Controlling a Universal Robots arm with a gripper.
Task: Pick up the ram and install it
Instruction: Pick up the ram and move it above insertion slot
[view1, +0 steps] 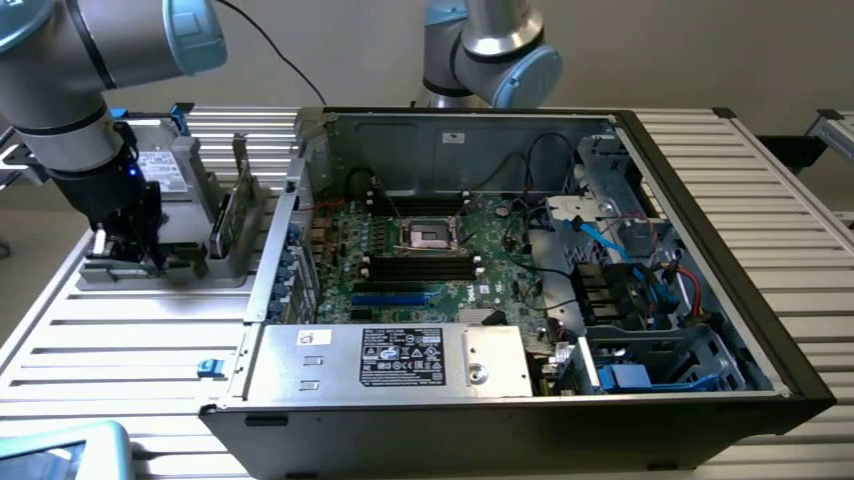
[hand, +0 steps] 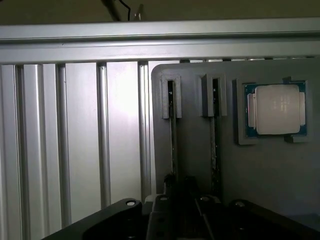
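Beside the case (view1: 694, 160), on the exterior view's left: my pincer (view1: 127, 255) hangs low over the grey holder (hand: 270, 175).
Ram (hand: 172, 140): stands on edge in a holder slot, not yet lifted. A second stick (hand: 214, 145) stands just beside it, between it and the CPU (hand: 277, 109).
Pincer state: I cannot tell whether it is spread or pressed together.
Alignment: in the wrist view I seem lined up with the ram, the stick farther from the CPU.
Step in hand: as I judge it, the grasp itself.
Doing it well: I centre across the thin edge, keep square to the stick's length, take it near mid-length and draw it straight out along the slot guides so it does not bind.
Risk: a skewed grasp could nudge the second stick.
Slots (view1: 420, 265): on the board inside the case, well apart from me.
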